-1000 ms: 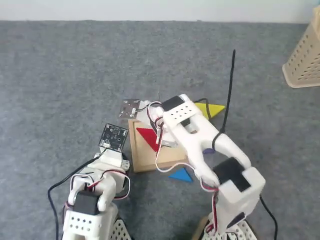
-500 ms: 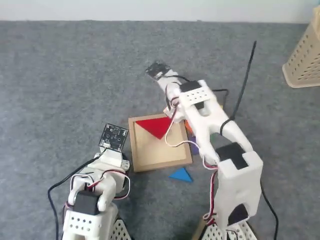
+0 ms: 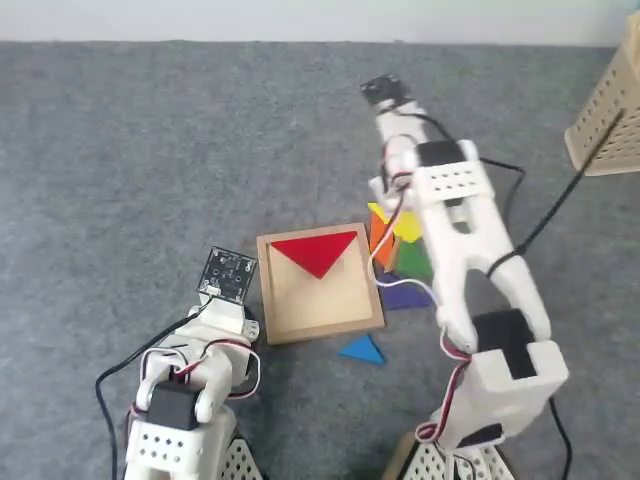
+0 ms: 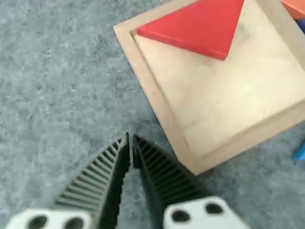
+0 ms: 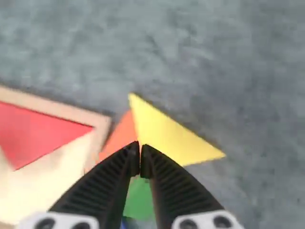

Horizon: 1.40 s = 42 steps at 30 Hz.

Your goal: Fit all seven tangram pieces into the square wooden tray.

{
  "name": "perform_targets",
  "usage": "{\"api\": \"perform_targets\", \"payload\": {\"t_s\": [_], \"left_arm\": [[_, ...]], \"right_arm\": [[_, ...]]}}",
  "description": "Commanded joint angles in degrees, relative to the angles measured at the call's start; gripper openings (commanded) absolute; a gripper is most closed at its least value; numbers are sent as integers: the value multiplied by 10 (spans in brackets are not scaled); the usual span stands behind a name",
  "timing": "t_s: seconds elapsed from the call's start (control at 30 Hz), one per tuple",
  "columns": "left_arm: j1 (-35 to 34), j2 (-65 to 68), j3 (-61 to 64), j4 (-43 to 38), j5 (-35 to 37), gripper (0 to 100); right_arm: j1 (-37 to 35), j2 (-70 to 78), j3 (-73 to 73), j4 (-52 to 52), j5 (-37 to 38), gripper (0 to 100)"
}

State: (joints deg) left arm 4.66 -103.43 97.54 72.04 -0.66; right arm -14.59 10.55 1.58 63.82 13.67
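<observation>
Left arm low at the near-left of the table. Left gripper (image 4: 129, 143) has its jaws pressed together with nothing between them, over the grey carpet (image 3: 150, 150) just beside the near-left corner of the square wooden tray (image 3: 320, 325).

Tray sits flat on the carpet between the two arms. One piece is in it: the large red triangle (image 3: 318, 250), long side against the far rim, apex pointing to the tray's middle. The rest of the tray floor is bare wood.

A small blue triangle (image 3: 362, 349) lies on the carpet just off the tray's near-right corner.

The other loose pieces are clustered along the tray's right side:
- orange piece (image 3: 379, 238) against the rim
- yellow triangle (image 3: 405, 226) next to it
- green piece (image 3: 415, 262) nearer the arm bases
- purple piece (image 3: 402, 295) nearest them

Right arm stretched out over that cluster. Right gripper (image 5: 139, 153) has its jaws closed tip to tip, gripping nothing, above where orange, yellow and green meet. Can't tell whether the tips touch a piece.

A beige perforated basket (image 3: 610, 110) stands at the far right edge, well apart.
</observation>
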Motion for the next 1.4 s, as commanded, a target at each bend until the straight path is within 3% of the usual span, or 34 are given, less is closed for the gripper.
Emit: {"api": "perform_targets", "payload": {"t_s": [0.0,0.13,0.23,0.77,1.07,1.37], "left_arm": [[-2,-11,-10,4,4,12],[-2,-11,-10,4,4,12],[-2,-11,-10,4,4,12],[-2,-11,-10,4,4,12],[-2,-11,-10,4,4,12],[-2,-11,-10,4,4,12]], "right_arm": [[16,-8,-28,-28,40,61],[5,61,-56,-14,106,232],[4,116,-98,0,131,296],[-1,277,-192,50,193,299],[-33,226,-185,102,193,299],[-36,197,-146,89,193,297]]}}
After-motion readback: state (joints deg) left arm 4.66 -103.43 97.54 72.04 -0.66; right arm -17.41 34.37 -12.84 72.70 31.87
